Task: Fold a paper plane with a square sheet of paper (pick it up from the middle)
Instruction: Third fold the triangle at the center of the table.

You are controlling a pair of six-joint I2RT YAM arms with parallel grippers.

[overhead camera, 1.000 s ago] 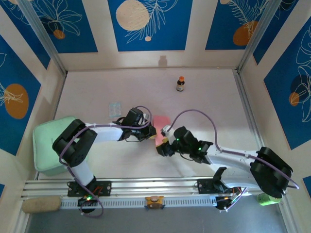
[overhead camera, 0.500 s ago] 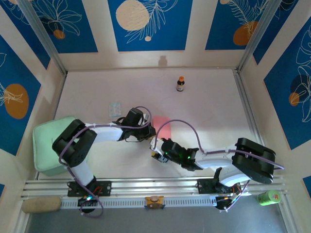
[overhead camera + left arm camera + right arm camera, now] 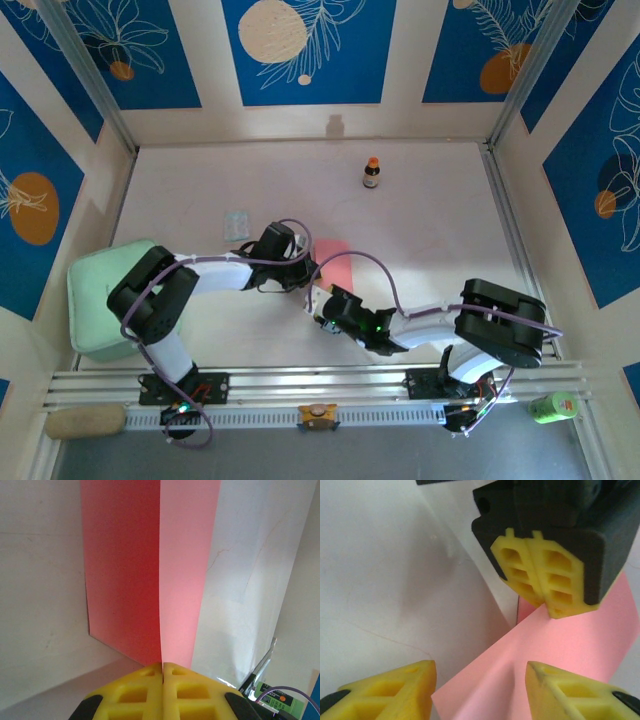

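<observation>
We note left fingers [image 3: 142, 680] clenched on the creased pink paper [image 3: 185, 580], right fingers [image 3: 385, 690] spread apart near its edge.

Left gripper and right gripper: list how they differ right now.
The left gripper has its jaws shut; the right gripper has them apart. The left gripper pinches the pink paper; the right gripper grips nothing, with the paper's edge lying before its gap. Both are yellow-tipped and sit at the paper.
</observation>
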